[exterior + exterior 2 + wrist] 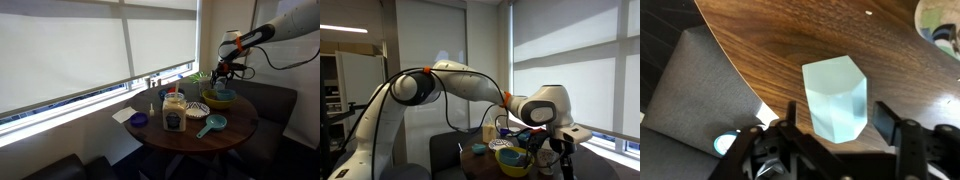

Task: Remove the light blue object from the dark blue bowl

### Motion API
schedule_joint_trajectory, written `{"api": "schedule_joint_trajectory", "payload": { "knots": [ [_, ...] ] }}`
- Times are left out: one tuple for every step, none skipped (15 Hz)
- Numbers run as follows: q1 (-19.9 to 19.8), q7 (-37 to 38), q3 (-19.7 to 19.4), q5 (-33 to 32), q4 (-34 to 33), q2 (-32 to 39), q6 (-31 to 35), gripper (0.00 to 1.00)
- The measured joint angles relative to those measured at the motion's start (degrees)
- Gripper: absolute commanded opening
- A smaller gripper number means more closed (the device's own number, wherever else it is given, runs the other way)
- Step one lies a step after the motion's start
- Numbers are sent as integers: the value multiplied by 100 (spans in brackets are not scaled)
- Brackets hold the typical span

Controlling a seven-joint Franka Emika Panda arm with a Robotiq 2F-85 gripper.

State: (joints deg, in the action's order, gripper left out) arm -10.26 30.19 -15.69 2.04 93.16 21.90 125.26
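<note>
Jaws stand on either flank of the light blue object (836, 97), a faceted block. In the wrist view the fingers (885, 128) look to be opening at its sides, though the contact lines are dark, so this is a judgement rather than a plain sight. The block fills much of that view and sits close under the camera, but it rests on the bench rather than hanging in the grip.

Beneath it is bare brown wood, with the bench's curved edge and a grey seat (685, 95) just beyond. It is therefore in no bowl at all. The dark blue bowl can be picked out among the small dishes.

In an exterior view the arm (255, 37) reaches in above the bench, its wrist high over the crockery near the yellow-rimmed bowl (220, 97). That height makes sense, as it keeps the wrist clear of rims and jars.

The lifting-out seems done, and the block is now being set down. Open wood is the sensible spot, but the edge is near, so a release too far out could drop the block onto the seat.
</note>
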Motion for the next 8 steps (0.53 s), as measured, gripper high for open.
{"api": "schedule_joint_trajectory", "payload": {
  "knots": [
    [-1,88,-17,0,-6,-8,46,100],
    [0,184,-34,-8,-5,-28,131,100],
    [1,270,-54,-20,0,-61,246,100],
    [4,329,-72,-35,36,-124,444,100],
    [7,317,-78,-57,130,-223,787,100],
    [19,314,-84,-131,273,-356,1169,100],
    [46,329,-101,-251,466,-524,1574,100],
    [84,365,-135,-419,680,-708,1978,100]
  ]
}}
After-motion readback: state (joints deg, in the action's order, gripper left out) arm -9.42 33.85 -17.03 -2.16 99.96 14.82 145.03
